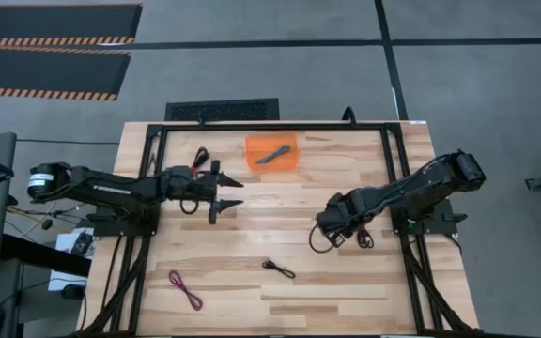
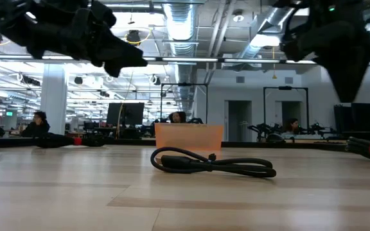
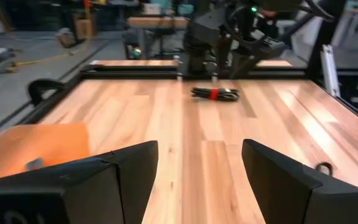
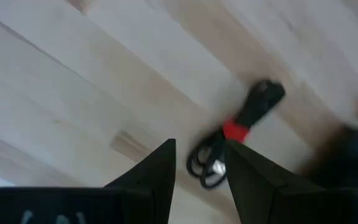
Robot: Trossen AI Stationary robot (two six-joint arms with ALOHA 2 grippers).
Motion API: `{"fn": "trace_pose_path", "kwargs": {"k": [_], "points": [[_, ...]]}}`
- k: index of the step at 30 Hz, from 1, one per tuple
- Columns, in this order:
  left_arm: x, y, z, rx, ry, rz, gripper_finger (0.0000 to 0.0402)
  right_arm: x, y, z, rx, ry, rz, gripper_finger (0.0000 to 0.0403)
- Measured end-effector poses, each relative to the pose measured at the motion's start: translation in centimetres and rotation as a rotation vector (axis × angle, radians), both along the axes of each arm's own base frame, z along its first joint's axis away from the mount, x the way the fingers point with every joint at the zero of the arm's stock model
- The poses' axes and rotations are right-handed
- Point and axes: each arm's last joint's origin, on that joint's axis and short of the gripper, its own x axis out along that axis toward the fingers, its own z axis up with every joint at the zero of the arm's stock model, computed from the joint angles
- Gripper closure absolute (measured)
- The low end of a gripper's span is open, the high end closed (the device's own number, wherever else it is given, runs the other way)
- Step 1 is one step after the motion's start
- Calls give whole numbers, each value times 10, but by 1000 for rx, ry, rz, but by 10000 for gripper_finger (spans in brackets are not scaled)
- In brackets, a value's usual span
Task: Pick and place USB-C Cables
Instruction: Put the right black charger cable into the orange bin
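Wooden bench [image 1: 346, 282]: the right hand [image 4: 201, 163], fingers slightly apart, hangs directly over a red-and-black cable [image 4: 238, 134] at the right side; left hand [image 1: 228, 192] moves, spread wide.

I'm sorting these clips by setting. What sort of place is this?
Likely an open-plan robotics lab or workshop: a wooden table on concrete floor, exposed ceiling ducts, and people seated at distant monitors.
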Motion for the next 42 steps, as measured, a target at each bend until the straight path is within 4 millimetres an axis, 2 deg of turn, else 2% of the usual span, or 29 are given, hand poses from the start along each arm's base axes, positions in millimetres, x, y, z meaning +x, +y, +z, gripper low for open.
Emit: {"fn": "trace_pose_path", "kwargs": {"k": [9,15,19,26,34,42], "points": [[37,0,-10,44,71,-83,176,-14,29,-4,-22,14,-78,243],[62,-10,-19,82,116,-140,176,-37,36,-33,29,150,-132,244],[79,-19,-22,110,131,-184,176,-44,44,-52,103,149,-147,244],[105,-33,-33,115,169,-203,176,-50,52,-64,120,106,-104,244],[113,-42,-42,139,204,-187,176,-62,45,-85,85,117,-125,244],[113,-43,-42,146,212,-168,176,-58,37,-88,50,83,-108,244]]}}
